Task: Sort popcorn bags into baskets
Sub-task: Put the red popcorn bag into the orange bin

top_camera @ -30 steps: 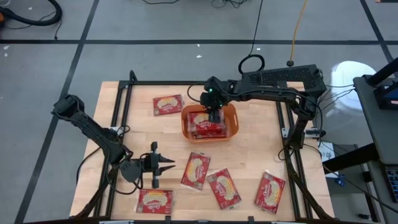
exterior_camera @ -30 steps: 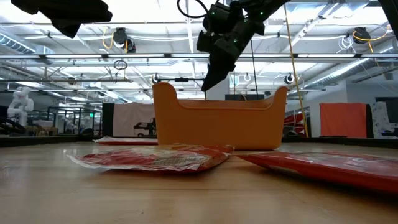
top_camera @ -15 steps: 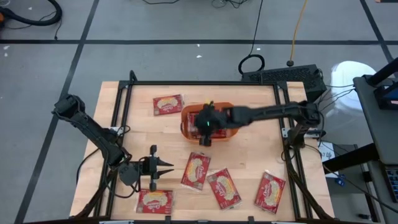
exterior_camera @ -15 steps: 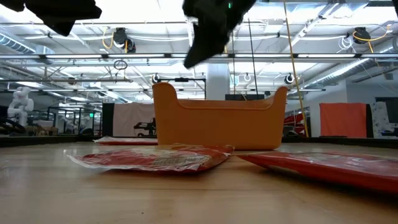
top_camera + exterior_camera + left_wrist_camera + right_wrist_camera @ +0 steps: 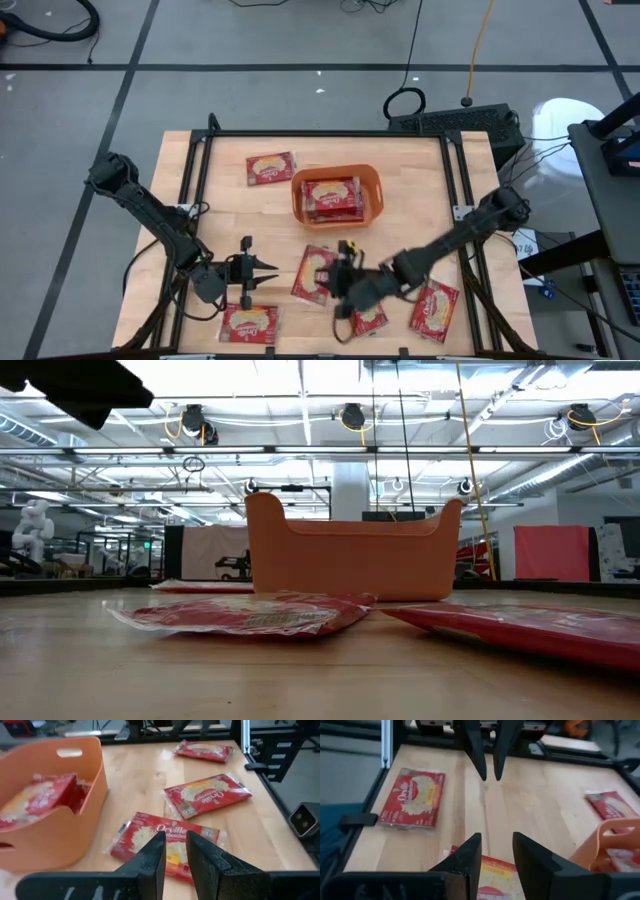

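Right gripper (image 5: 337,287) is hovering high over the front-middle of the table (image 5: 420,215), fingers apart with nothing between them, sitting above the right long edge of a popcorn bag (image 5: 315,273) whose long axis is running front to back, tilted slightly. Another bag (image 5: 370,318) is lying just beside it toward the right, partly hidden under that arm, long axis slanting on a diagonal. A third bag (image 5: 433,308) is lying further right near the front corner, also slanted. Left gripper (image 5: 263,266) is waiting at the front left, fingers slightly apart and empty, pointing toward the right gripper. In front of it a bag (image 5: 248,323) is lying with its long axis running left to right along the table's front edge. Another bag (image 5: 270,168) is sitting at the back left, long axis left to right, just beside the orange basket (image 5: 372,181). The basket is standing back of centre, holding stacked bags (image 5: 331,195) lying flat with long axes left to right.
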You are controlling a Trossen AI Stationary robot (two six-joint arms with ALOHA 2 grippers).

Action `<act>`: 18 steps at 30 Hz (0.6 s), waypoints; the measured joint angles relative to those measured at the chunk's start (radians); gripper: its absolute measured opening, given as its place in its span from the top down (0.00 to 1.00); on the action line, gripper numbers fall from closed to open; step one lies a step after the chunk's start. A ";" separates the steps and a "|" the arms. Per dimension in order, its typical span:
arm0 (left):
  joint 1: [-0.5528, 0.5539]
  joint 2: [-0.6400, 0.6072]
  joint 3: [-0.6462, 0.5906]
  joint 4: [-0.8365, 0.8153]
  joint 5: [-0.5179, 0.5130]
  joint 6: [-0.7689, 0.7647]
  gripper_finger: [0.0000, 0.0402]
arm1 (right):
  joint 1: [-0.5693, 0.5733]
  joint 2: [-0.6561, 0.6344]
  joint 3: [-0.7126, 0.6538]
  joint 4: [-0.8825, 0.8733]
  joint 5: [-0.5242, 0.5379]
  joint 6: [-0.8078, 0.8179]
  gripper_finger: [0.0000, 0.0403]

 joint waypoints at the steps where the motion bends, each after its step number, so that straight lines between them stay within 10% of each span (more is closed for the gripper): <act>1: -0.004 0.000 0.000 -0.009 0.006 -0.020 0.80 | 0.026 0.000 -0.022 0.039 0.032 0.017 0.75; 18: -0.093 0.319 0.016 0.201 0.043 0.008 0.79 | 0.194 0.000 -0.475 0.589 0.200 0.388 0.75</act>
